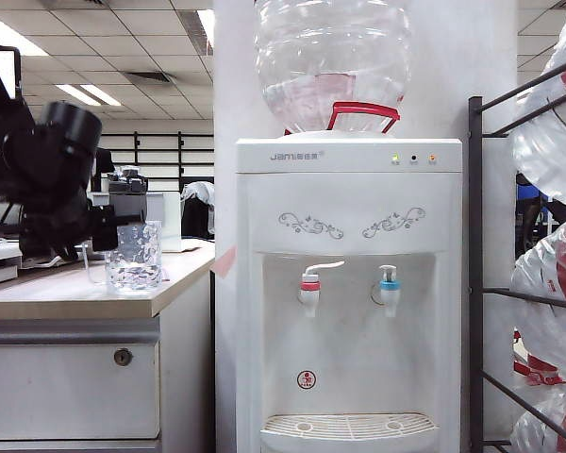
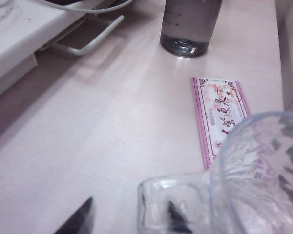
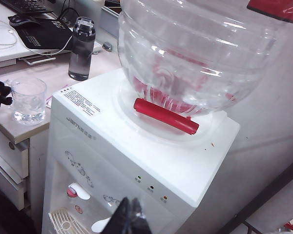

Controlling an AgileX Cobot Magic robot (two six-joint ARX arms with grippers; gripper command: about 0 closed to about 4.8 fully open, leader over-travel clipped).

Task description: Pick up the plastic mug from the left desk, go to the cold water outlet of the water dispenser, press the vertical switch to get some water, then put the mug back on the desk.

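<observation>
On the left desk point(image 1: 75, 293), plastic mug point(image 1: 135, 256) beside left claw point(image 2: 132, 219).

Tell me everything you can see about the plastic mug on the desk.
The plastic mug is clear, with rippled, faceted walls and a side handle. It stands upright near the front edge of the beige left desk, beside a pink printed card. Whether it holds water I cannot tell. The left claw is at its handle, one dark fingertip showing through the handle loop, the other outside it.
</observation>
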